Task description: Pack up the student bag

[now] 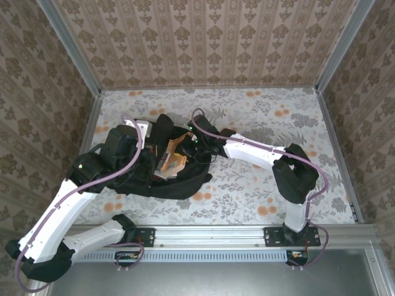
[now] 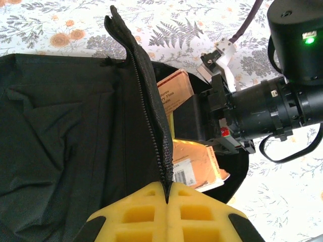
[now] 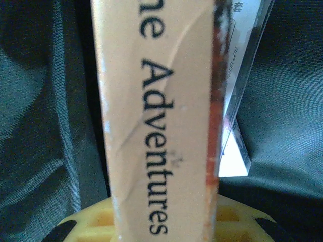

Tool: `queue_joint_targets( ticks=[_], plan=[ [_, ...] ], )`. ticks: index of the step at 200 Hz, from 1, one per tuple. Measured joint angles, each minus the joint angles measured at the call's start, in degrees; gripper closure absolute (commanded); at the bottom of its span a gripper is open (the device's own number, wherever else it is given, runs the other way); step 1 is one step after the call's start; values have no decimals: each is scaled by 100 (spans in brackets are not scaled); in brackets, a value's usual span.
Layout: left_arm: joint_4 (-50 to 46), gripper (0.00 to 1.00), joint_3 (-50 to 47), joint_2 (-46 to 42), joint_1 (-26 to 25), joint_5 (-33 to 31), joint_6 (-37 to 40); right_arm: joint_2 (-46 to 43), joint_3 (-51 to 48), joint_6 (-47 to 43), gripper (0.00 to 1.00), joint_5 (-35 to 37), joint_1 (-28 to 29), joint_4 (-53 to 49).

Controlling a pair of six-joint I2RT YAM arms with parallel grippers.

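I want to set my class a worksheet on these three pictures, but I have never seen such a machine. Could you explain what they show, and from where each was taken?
Two white and black robot arms are bolted at the near edge of a floral-patterned table. One picture looks down from above; the other two come from small cameras on each arm's wrist. On the table lies a large black soft fabric backpack, opened. The left tool, with yellow fingers, is shut on the bag's zipper edge, holding it up. The right tool grips a tan paperback book, spine reading "Adventures", at the bag's opening. A white item in clear packaging lies inside.
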Motion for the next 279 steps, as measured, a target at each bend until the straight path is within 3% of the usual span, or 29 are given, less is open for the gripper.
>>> queue_joint_targets(
  ticks=[39, 51, 63, 73, 81, 113, 168, 213, 279],
  plan=[
    [44, 100, 35, 28, 0, 96, -2, 457, 20, 494, 100, 219, 186, 1021],
    [42, 100, 92, 52, 0, 103, 0, 721, 114, 643, 95, 256, 245, 1342],
    [44, 100, 151, 68, 0, 101, 0, 1043, 313, 772, 81, 278, 319, 1663],
    [44, 100, 199, 79, 0, 98, -2, 1292, 511, 839, 56, 310, 389, 1860],
    [50, 100, 212, 76, 0, 98, 0, 1449, 669, 868, 42, 330, 442, 1945],
    [83, 100, 212, 74, 0, 94, 0, 1600, 828, 787, 20, 474, 605, 2039],
    [85, 100, 181, 20, 2, 13, 0, 1003, 210, 144, 12, 693, 494, 1821],
    [168, 100, -9, 2, 2, 74, -4, 96, -251, -520, 13, 804, 236, 1438],
    [824, 97, -507, 365, -192, 778, -190, -1386, -772, -1753, 17, 1204, -673, 474]
  ],
)
